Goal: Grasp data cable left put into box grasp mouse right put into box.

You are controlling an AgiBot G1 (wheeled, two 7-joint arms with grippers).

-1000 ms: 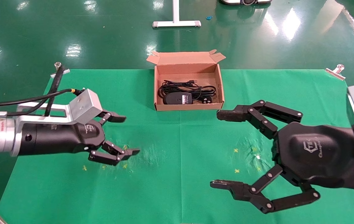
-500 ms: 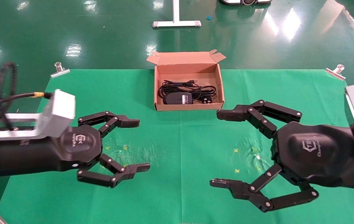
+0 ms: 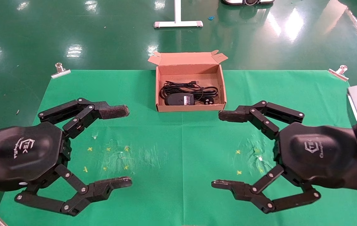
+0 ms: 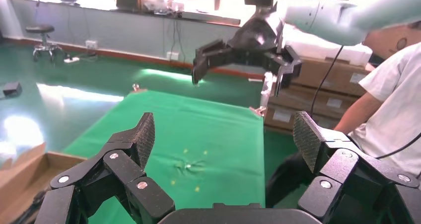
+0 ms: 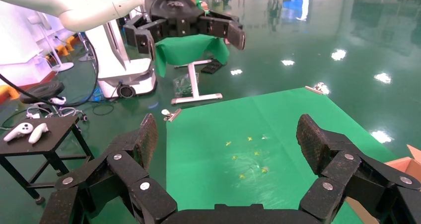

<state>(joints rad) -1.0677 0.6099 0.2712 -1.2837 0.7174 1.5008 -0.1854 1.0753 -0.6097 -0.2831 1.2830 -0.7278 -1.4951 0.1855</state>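
Note:
The brown cardboard box (image 3: 191, 107) stands open at the far middle of the green cloth. Inside it lie the coiled black data cable (image 3: 178, 86) and, in front of it, the black mouse (image 3: 180, 99) with its white label up. My left gripper (image 3: 126, 146) is open and empty above the cloth, near left of the box. My right gripper (image 3: 219, 150) is open and empty, near right of the box. Each wrist view shows its own open jaws, left (image 4: 224, 134) and right (image 5: 226, 139), over bare cloth, with the other arm's gripper farther off.
Metal clips (image 3: 60, 70) (image 3: 338, 72) hold the cloth at the far corners. Yellow crosses (image 3: 107, 150) (image 3: 238, 152) mark the cloth under each gripper. A white stand foot (image 3: 177, 23) is on the floor behind. A seated person (image 4: 392, 110) is beside the table.
My left gripper has swung round and drawn back towards the near left, and its jaws now stand wider apart. The right gripper and the box contents have not moved.

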